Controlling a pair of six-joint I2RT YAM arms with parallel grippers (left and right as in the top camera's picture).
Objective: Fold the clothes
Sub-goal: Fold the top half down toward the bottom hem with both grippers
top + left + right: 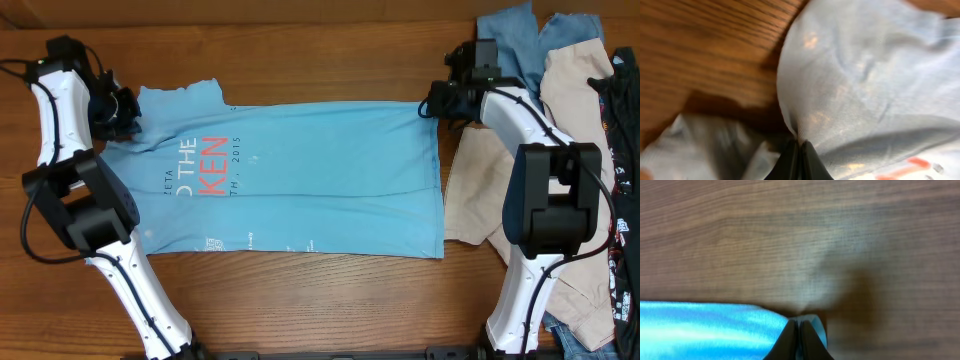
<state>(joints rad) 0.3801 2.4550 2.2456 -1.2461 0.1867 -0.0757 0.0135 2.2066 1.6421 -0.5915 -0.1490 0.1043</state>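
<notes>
The sky-blue T-shirt (300,180) with white and red lettering lies flat across the middle of the wooden table. My left gripper (128,112) is shut on its far-left shoulder edge; the left wrist view shows the black fingertips (799,146) pinching pale fabric (865,90). My right gripper (432,103) is shut on the shirt's far-right hem corner; the right wrist view shows the fingers (799,325) closed on bright blue cloth (705,330) against bare wood.
Loose garments are piled at the right: a beige one (478,190), a dusty blue one (515,40) at the far right corner, and a black patterned one (622,120) along the right edge. Bare wood (300,50) lies beyond the shirt.
</notes>
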